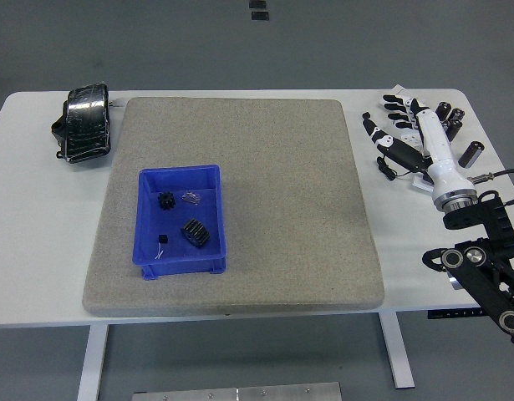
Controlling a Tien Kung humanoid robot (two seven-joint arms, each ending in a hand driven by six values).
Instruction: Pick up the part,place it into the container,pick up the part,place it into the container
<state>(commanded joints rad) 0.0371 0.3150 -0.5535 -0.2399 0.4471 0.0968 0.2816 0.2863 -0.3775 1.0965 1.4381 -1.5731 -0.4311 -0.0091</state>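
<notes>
A blue container (180, 260) sits on the left part of the grey mat (273, 184). Inside it lie a small black gear (165, 200), a larger black gear (195, 231), a small clear part (190, 198) and a tiny black piece (162, 241). My right hand (390, 125) hovers over the white table's right side, fingers spread and holding nothing. Several dark cylindrical parts (457, 129) lie just right of that hand. The left arm is out of view.
A black device wrapped in shiny film (84, 124) lies at the table's far left corner. A thin cable (491, 174) runs beside my right forearm. The white table (39, 251) borders the mat on every side.
</notes>
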